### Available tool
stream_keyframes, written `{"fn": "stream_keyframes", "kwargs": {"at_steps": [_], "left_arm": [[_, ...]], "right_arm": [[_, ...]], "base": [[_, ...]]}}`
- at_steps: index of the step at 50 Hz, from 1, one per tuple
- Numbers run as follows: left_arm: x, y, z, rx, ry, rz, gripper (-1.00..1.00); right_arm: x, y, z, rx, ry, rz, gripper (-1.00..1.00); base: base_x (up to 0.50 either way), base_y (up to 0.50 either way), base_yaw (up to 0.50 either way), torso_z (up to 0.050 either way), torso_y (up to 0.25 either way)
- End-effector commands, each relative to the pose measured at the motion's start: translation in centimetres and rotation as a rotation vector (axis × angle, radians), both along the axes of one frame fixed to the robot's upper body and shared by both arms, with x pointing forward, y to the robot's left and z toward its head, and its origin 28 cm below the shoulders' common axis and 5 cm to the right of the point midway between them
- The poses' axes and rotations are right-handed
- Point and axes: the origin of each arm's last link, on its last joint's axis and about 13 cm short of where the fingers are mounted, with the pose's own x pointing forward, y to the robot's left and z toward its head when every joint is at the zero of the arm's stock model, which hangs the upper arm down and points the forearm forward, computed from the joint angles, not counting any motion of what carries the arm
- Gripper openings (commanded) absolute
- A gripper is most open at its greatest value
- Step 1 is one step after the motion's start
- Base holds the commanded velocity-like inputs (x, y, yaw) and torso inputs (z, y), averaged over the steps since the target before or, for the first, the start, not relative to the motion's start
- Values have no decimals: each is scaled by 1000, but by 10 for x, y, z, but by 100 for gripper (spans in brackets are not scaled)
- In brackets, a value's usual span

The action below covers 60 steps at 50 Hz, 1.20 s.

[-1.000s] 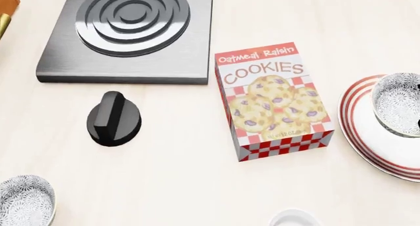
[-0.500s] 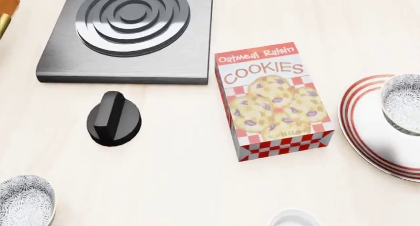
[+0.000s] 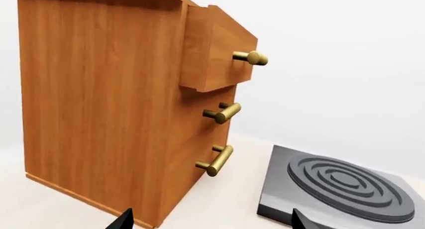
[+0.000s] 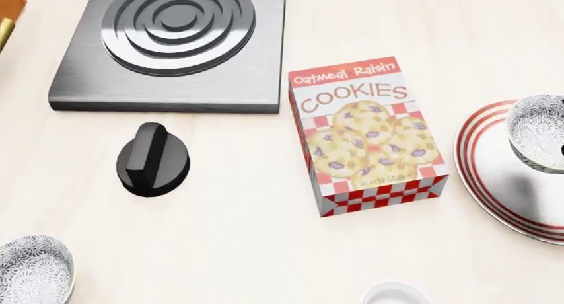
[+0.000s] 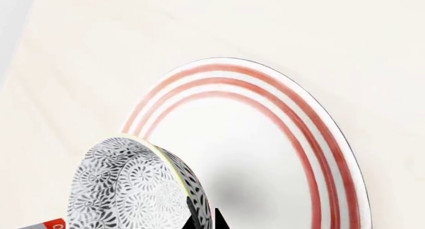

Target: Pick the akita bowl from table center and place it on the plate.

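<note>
At the left of the scene, the left gripper (image 3: 209, 221) shows only two dark fingertips set well apart, holding nothing, facing a tall orange-brown wooden drawer cabinet with brass handles (image 3: 126, 104) and a grey square burner plate with raised rings (image 4: 172, 43); it is far from the work. Near the left edge sits the second speckled bowl (image 4: 31, 271), untouched. Past a black knob (image 4: 152, 160) and a red-checked oatmeal cookie box (image 4: 366, 135), the small grey-and-white floral akita bowl (image 4: 539, 142) hangs over the wide white plate with red rings (image 4: 489, 185), its shadow falling on the plate's white centre, so by my reading it is not yet set down. The right gripper (image 5: 207, 220) is clamped on the bowl's rim, one dark finger to each side of the wall. The coming move is likely straight down.
</note>
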Motion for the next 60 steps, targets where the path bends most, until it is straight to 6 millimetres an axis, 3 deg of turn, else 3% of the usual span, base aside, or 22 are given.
{"fn": "stream_keyframes", "kwargs": {"at_steps": [1,25,26,33,40,44,52,60], "left_arm": [[0,1,1,-1,-2,2,100],[1,0,2,-3,-4,-1,100],[1,0,2,-3,-4,-2,100],[0,0,3,-5,-5,0,100],[0,0,3,-5,-7,-3,100],[-1,0,3,-6,-9,-2,100],[-4,-2,5,-3,-14,-11,100],[-3,-3,7,-1,-18,-17,100]], "right_arm": [[6,0,0,13,-19,-6,-100],[5,-2,-9,10,-7,-13,-100],[5,-2,-10,7,-6,-14,100],[4,-2,-4,-10,-118,-5,100],[-21,-3,22,-52,-465,-329,100],[-40,5,42,-159,-638,-430,100],[-74,19,69,-277,-808,-445,100],[-104,33,84,-328,-825,-340,100]], "base": [[0,0,0,0,0],[0,0,0,0,1],[0,0,0,0,0],[0,0,0,0,0],[0,0,0,0,0],[0,0,0,0,0],[0,0,0,0,0],[0,0,0,0,0]]}}
